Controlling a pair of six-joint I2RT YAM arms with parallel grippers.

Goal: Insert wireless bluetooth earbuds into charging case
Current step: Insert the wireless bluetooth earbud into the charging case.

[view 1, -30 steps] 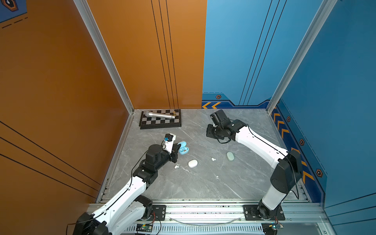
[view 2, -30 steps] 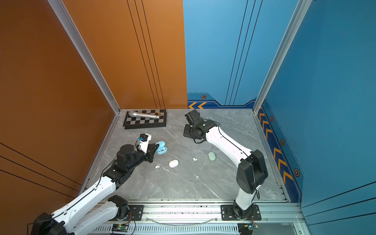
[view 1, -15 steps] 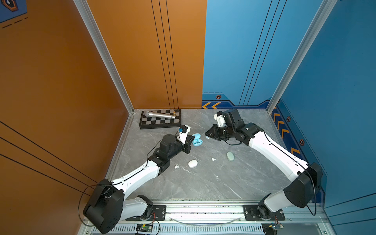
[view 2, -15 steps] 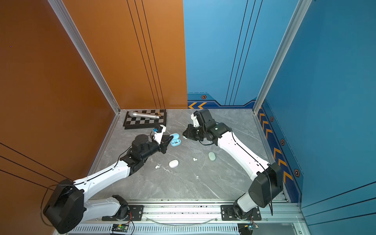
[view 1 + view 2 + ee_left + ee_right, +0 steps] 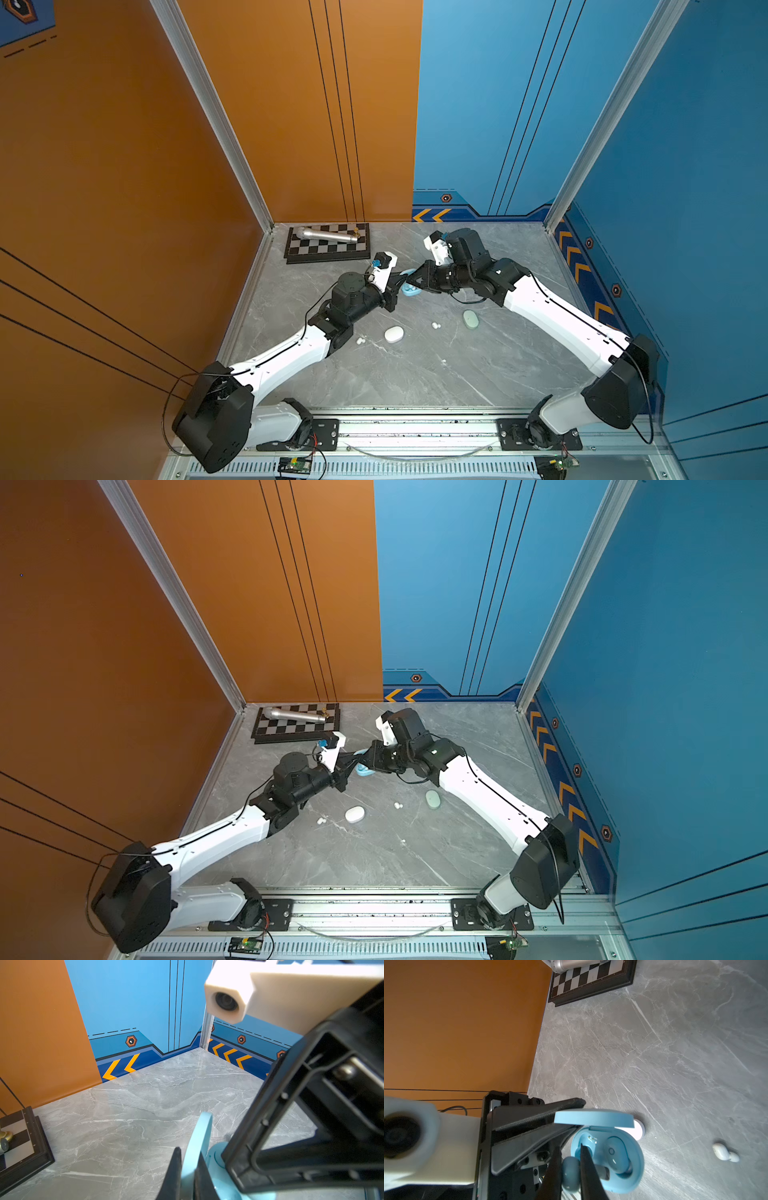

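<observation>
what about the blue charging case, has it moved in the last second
Yes. The blue charging case, its lid pinched in the left gripper, has shifted away from the orange side wall and farther from the white case.

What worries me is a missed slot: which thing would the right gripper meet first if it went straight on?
Likely the open pale blue case, whose base lies just ahead of the right gripper and the blue earbud it holds; depth is unclear.
</observation>
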